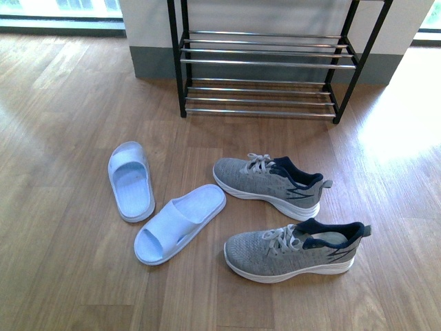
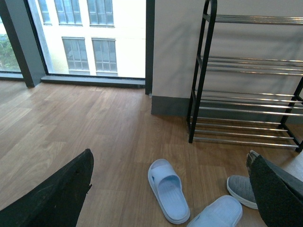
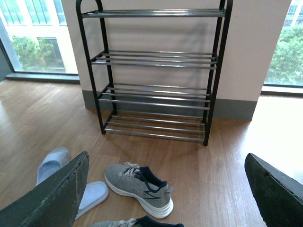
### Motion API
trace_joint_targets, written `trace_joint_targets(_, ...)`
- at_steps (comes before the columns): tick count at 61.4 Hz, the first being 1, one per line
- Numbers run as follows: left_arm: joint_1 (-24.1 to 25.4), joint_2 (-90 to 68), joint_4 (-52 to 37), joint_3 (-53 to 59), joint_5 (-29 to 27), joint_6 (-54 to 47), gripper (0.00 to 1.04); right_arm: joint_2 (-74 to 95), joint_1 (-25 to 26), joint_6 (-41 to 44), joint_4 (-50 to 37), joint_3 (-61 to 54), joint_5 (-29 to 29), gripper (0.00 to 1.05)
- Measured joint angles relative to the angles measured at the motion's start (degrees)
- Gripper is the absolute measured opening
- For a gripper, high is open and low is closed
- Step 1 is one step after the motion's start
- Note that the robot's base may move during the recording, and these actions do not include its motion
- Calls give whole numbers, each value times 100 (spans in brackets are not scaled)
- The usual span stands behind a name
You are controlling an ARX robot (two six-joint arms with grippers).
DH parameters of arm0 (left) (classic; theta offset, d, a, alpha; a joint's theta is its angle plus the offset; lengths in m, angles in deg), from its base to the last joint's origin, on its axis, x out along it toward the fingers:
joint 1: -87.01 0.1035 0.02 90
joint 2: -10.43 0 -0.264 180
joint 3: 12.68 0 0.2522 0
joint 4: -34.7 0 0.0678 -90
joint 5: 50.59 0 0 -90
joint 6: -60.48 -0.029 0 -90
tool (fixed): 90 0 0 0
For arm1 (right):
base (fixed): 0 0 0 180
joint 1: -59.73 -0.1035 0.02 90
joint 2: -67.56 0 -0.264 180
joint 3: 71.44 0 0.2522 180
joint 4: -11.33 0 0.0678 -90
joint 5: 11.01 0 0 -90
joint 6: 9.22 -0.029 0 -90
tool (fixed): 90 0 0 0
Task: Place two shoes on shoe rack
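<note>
- Front view: far shoe (image 1: 269, 185) and near shoe (image 1: 296, 249) lie on the floor (image 1: 69, 138) before the shoe rack (image 1: 265, 62); nothing placed.
- Your left claw (image 2: 169, 158) and right claw (image 3: 166, 160) gape wide, empty.
- Both placements remain.

Home entryway, shoe rack (image 1: 262, 62), slippers (image 1: 131, 181), wood floor (image 1: 62, 138)

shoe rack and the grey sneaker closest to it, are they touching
Apart. The front view shows a strip of bare wood floor between the far sneaker and the bottom shelf of the shoe rack; the right wrist view shows that gap too.
</note>
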Motion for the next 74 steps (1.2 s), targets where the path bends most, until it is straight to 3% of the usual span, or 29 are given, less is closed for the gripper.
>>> trace_joint_targets(74,0,0,0,2,0,0,95,0,0,0,0,0,0,95)
